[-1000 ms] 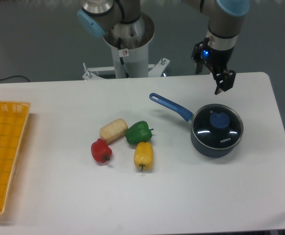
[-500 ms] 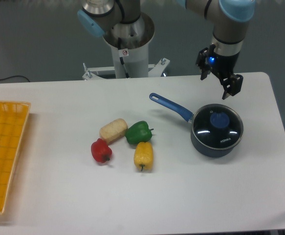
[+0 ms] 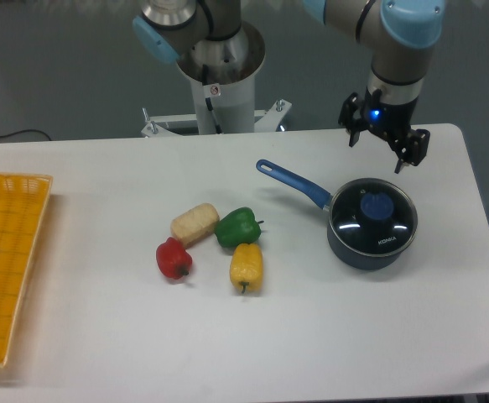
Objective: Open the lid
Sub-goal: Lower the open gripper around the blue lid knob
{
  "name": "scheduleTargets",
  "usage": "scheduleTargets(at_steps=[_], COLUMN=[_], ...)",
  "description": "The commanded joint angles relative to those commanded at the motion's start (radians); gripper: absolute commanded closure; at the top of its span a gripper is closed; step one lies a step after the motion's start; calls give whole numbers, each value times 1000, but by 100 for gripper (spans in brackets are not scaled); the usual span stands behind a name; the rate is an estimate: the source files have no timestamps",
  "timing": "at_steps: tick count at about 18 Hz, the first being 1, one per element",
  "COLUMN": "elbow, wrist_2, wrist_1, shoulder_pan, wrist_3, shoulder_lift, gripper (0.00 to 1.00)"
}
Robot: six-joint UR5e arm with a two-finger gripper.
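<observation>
The lid is a round clear glass disc with a blue centre knob and small white lettering. It sits closed on the dark blue saucepan, whose long blue handle points to the back left. My gripper hangs above the table just behind the pan's far rim. It is open and empty, its two fingers spread left and right. It does not touch the lid.
A corn piece, a green pepper, a red pepper and a yellow pepper lie clustered mid-table. A yellow basket is at the left edge. The robot base stands at the back.
My gripper has shifted to the right and turned about its axis, so its fingers now stand side by side behind the pan. The lid and pan have not moved.
</observation>
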Motion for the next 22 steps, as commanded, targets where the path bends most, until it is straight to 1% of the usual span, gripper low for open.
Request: scheduleTargets(at_steps=[4,5,8,10,11,12,14,17,18,20,22], elbow=[6,9,12,9,6,8,12,17,17,8,14], wrist_2=[2,0,-11,-12,-12,-15,-41,-55,-55,-52,-32], wrist_1=[9,21,66,125,152,167,173,167,161,149,147], shoulder_pan=[-3,-3,-20,-23,-23,-26,-29,-31,-31,-38,-41], wrist_3=[-176,-239,-461,-597,-631,-642,-646,-631,-619,-546,-498], shoulder_lift=[-20,-24,-52,-71,-77,-81,-83,-81,-81,-84,-107], gripper=[0,0,0,0,0,0,0,0,0,0,0])
